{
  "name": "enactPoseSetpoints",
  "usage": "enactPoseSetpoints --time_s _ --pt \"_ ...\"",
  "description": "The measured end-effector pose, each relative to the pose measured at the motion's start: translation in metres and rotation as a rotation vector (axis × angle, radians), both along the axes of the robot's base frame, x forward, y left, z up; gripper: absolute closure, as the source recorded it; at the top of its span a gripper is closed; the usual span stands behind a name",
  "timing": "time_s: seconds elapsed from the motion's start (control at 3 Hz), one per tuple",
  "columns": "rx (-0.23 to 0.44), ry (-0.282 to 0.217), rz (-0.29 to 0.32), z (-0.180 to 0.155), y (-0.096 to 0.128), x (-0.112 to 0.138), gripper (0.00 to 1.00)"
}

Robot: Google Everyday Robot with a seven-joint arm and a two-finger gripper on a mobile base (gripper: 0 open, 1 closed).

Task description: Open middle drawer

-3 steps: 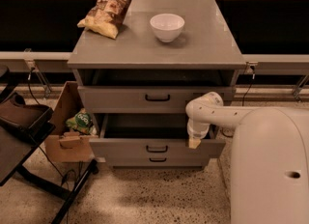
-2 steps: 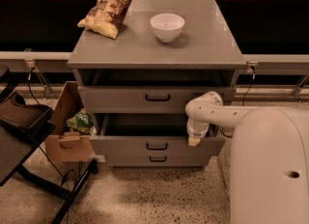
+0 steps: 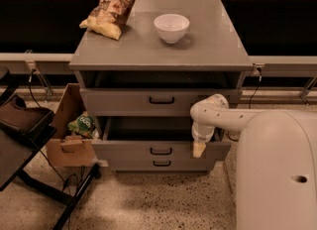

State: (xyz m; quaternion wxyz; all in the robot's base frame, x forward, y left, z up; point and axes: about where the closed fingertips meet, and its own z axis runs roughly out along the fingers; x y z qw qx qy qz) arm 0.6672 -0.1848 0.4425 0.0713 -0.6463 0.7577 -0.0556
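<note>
The grey cabinet (image 3: 208, 50) has three drawers. The middle drawer (image 3: 124, 150) stands pulled out toward me, its dark inside showing above its flat front. Its small black bar handle (image 3: 161, 150) is at the front's centre. The taller top drawer (image 3: 119, 102) is above it, and the smallest drawer (image 3: 129, 165) sits below, pushed in. My gripper (image 3: 198, 149) hangs tip down from the white arm (image 3: 218, 117), against the right part of the middle drawer's front, to the right of the handle.
A chip bag (image 3: 111, 8) and a white bowl (image 3: 171, 27) sit on the cabinet top. A cardboard box (image 3: 67, 147) with a green packet (image 3: 83, 124) stands left of the cabinet. A black folding stand (image 3: 25, 135) is at far left. My white body (image 3: 277, 174) fills the lower right.
</note>
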Motion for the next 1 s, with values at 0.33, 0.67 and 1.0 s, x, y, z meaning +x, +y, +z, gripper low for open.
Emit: enactPoseSetpoints --time_s 0.33,0.67,1.0 --pt "0.0 0.0 0.0 0.0 0.0 0.0 0.0" --pt "0.0 0.0 0.0 0.0 0.0 0.0 0.0" --pt "0.039 0.037 -0.001 -0.015 0.011 -0.017 0.19"
